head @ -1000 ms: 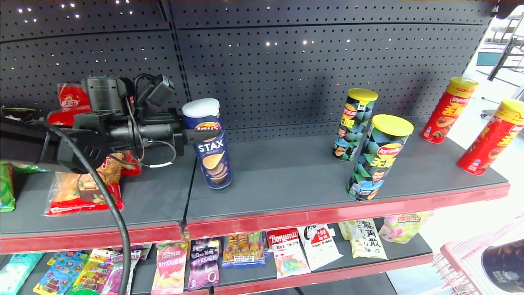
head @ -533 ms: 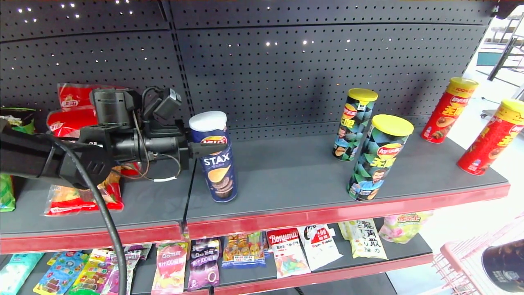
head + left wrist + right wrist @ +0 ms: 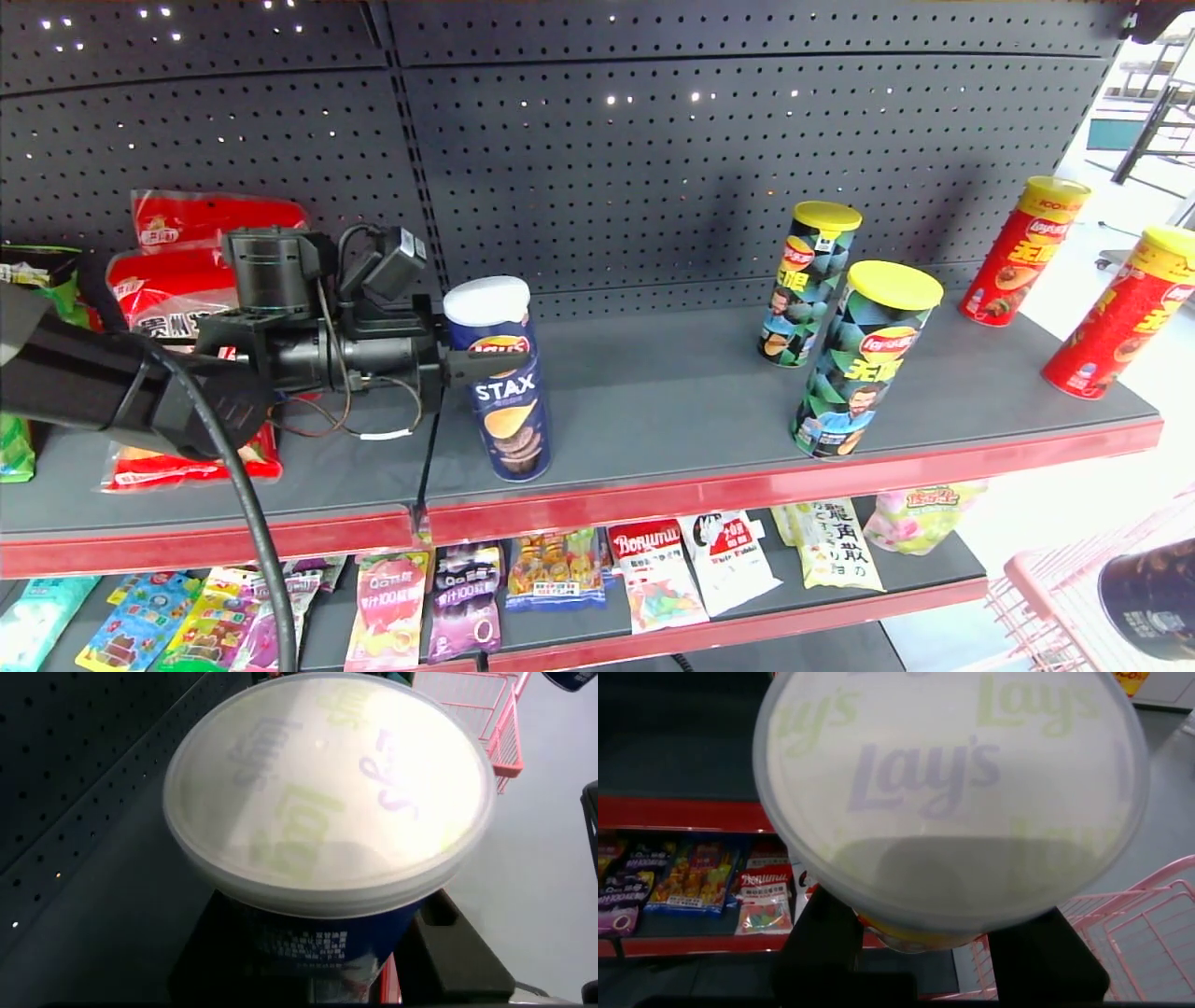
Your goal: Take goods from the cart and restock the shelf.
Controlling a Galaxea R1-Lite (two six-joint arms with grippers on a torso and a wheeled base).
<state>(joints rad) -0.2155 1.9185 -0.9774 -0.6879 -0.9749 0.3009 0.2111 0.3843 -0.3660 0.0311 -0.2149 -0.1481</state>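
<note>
Dark perforated metal backboard (image 3: 700, 168) stands behind a grey shelf deck with a red front lip (image 3: 747, 485).

Left pincer (image 3: 490, 359) is clenched side-on around a tall blue cardboard crisp tube (image 3: 509, 420). Its fingers sit on the upper third, just under the white plastic snap lid (image 3: 485, 301). Tube is tilted slightly, base at the deck near the front lip; can't tell if it touches.

Right pincer (image 3: 924, 952) is clenched on a second tube with a dark body (image 3: 910, 938) and a translucent lid (image 3: 952, 793). Pink wire cart (image 3: 1148, 924) is beside it.

Handling, as a judgement:
- Tube is likely light and its thin stiff wall would dent under a hard squeeze.
- Glossy print is probably slippery, and the crisps inside are fragile.
- It is tall and narrow, so tippy when set down.
- Best hold is on the body, mid to upper, never on the lid, which could pop off.

Beyond the left fingertips are two green-patterned tubes with yellow lids (image 3: 864, 359), well apart from the blue one. Farther out are two red tubes (image 3: 1022, 252). Behind the wrist lie crinkly red plastic snack bags (image 3: 177, 280). Below the pincer, soft flat sachets (image 3: 560, 569) lie on the lower shelf.
</note>
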